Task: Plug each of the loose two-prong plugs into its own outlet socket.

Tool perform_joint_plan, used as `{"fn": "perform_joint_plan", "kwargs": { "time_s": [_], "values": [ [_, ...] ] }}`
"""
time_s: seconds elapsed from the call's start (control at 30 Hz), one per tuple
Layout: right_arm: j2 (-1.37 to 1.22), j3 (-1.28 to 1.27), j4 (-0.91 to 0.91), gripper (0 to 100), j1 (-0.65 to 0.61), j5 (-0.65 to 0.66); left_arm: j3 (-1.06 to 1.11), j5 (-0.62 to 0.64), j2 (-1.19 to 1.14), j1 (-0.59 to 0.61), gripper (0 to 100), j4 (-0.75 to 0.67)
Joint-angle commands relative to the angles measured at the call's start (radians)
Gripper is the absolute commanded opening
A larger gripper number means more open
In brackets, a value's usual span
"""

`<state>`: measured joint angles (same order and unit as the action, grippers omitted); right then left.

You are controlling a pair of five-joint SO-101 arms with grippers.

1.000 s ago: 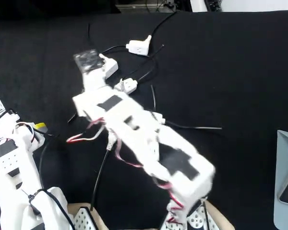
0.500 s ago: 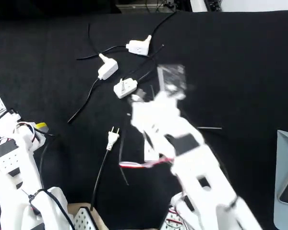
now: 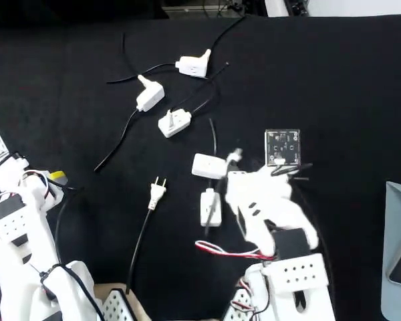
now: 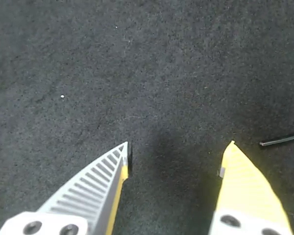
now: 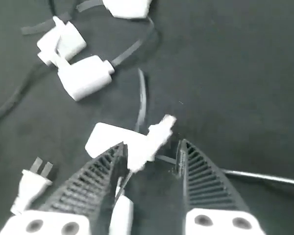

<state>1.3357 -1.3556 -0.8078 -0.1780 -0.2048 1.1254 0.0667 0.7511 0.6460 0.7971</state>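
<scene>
A loose two-prong plug [image 3: 158, 192] [image 5: 32, 183] with a black cord lies left of centre. Two white sockets [image 3: 209, 166] [image 3: 210, 207] lie beside it at the middle. Three more white plug-and-socket pieces [image 3: 174, 122] [image 3: 149, 95] [image 3: 194, 65] lie farther back, joined by black cords. My right gripper [image 3: 232, 164] [image 5: 151, 149] is open just right of the middle socket [image 5: 108, 139], and a small white plug end [image 5: 157, 132] lies between its fingers. My left gripper [image 4: 179, 156] [image 3: 56, 178] is open over bare black cloth at the near left.
A black cloth [image 3: 347, 87] covers the table. A grey bin [image 3: 397, 247] stands at the right edge. A thin pale cord [image 3: 281, 178] runs right from the middle. A black cable end [image 4: 281, 139] lies near my left gripper.
My right arm has swung from the far-left pieces back to the right and nearer, ending at the middle socket. The loose plug and middle sockets have come into sight. The left arm has kept still.
</scene>
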Motion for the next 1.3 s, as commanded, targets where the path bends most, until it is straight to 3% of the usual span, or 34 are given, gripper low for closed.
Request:
{"fn": "perform_joint_plan", "kwargs": {
  "time_s": [0.0,0.33,0.53,0.73,1.07,1.27],
  "values": [
    [-0.027,0.143,-0.112,16.0,0.055,0.176,-0.007,0.000,0.023,-0.013,30,-0.021],
    [-0.387,0.423,-0.350,16.0,0.061,0.522,-0.007,-0.002,0.021,-0.013,30,-0.021],
    [-0.661,0.576,-0.385,16.0,0.147,0.698,-0.007,-0.003,0.020,-0.013,30,-0.021],
    [-0.909,0.736,-0.365,16.0,0.172,0.658,-0.004,-0.003,0.015,-0.013,30,-0.037],
    [-1.175,0.740,0.057,15.3,0.104,0.545,0.027,-0.003,0.023,-0.013,30,-0.083],
    [-1.346,0.769,0.224,1.5,0.046,0.489,0.028,-0.003,0.023,-0.013,30,-0.083]
  ]
}}
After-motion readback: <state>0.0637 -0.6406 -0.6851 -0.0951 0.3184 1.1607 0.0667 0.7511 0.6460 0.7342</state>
